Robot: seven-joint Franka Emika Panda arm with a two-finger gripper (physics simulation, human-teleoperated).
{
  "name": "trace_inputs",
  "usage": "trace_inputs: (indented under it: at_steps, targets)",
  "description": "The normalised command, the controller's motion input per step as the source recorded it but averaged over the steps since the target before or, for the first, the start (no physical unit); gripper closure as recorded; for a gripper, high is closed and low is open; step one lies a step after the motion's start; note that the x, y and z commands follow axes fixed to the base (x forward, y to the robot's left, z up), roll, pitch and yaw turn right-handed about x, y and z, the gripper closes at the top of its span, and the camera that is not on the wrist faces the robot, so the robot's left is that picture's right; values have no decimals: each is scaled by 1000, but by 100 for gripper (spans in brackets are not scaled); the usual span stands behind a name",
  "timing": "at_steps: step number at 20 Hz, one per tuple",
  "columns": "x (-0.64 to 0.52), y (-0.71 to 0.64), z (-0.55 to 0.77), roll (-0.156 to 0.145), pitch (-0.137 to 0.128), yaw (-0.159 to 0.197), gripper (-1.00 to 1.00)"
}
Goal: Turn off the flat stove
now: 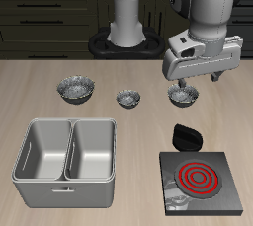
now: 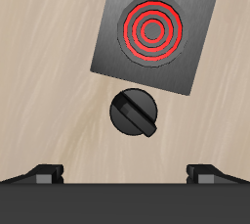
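The flat stove (image 1: 223, 173) is a dark square slab near the table's front edge, and its concentric burner rings (image 1: 197, 178) glow red. A small black knob (image 1: 176, 202) sits just behind it. My gripper (image 1: 201, 78) hangs high above the table, farther back than the stove, open and empty. In the wrist view the stove (image 2: 109, 52) with its red rings (image 2: 151, 29) lies well below and ahead of my open gripper (image 2: 125, 174). The knob shows there too.
The small black rounded knob (image 1: 185, 135) (image 2: 134, 113) lies just behind the stove, between it and the gripper. A grey double-basin sink (image 1: 65, 179) stands beside the stove. Three small metal bowls (image 1: 75, 89) (image 1: 128, 98) (image 1: 181, 95) sit in a row farther back.
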Motion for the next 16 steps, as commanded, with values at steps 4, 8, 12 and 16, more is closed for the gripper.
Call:
trace_inputs:
  at_steps: [4,8,12,16]
  targets:
    - [82,5,-122,21,15,110,-100]
    - [93,-57,-233,2,28,75,-100]
    - [54,-98,-87,-4,5,30,-100]
    - [37,-56,-179,5,18,26,-100]
